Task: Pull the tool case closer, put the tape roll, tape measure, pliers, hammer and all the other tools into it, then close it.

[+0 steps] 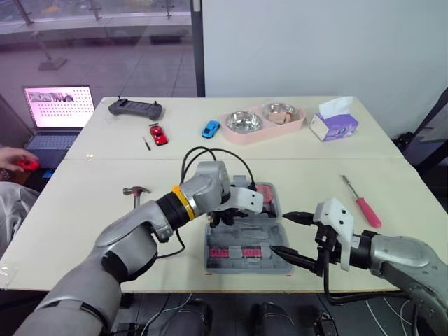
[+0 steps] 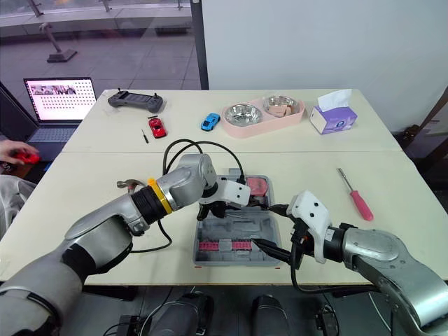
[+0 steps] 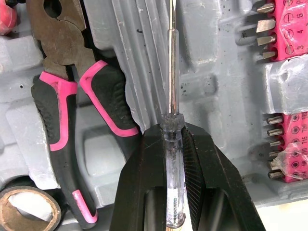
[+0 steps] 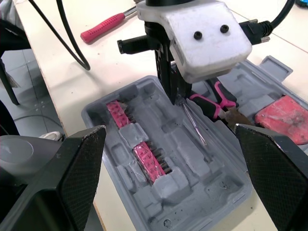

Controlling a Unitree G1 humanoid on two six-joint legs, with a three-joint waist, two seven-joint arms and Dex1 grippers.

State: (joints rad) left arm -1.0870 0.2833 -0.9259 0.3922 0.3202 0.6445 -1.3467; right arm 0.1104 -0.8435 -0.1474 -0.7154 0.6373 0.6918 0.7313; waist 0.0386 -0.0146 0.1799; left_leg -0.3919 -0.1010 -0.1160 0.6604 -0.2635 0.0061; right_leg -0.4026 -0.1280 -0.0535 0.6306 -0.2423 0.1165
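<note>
The grey tool case (image 1: 246, 236) lies open near the table's front edge. My left gripper (image 1: 222, 218) hangs over it, shut on a small clear-handled screwdriver (image 3: 173, 168) whose shaft (image 4: 195, 126) points down into the tray. Pink-and-black pliers (image 3: 62, 96), a tape roll (image 3: 29, 207) and a red tape measure (image 1: 264, 190) lie in the case, with pink bit strips (image 1: 236, 252) at its front. My right gripper (image 1: 280, 232) is open beside the case's right front corner, holding nothing. The hammer (image 1: 136, 192) lies left of the case, and a red-handled screwdriver (image 1: 364, 206) lies to the right.
At the back stand a pink tray (image 1: 262, 129) with two metal bowls, a tissue box (image 1: 334, 124), a blue toy car (image 1: 211, 129), a red toy car (image 1: 158, 134) and a black controller (image 1: 135, 108). A laptop (image 1: 57, 112) and a person's hand (image 1: 17, 161) are at the left.
</note>
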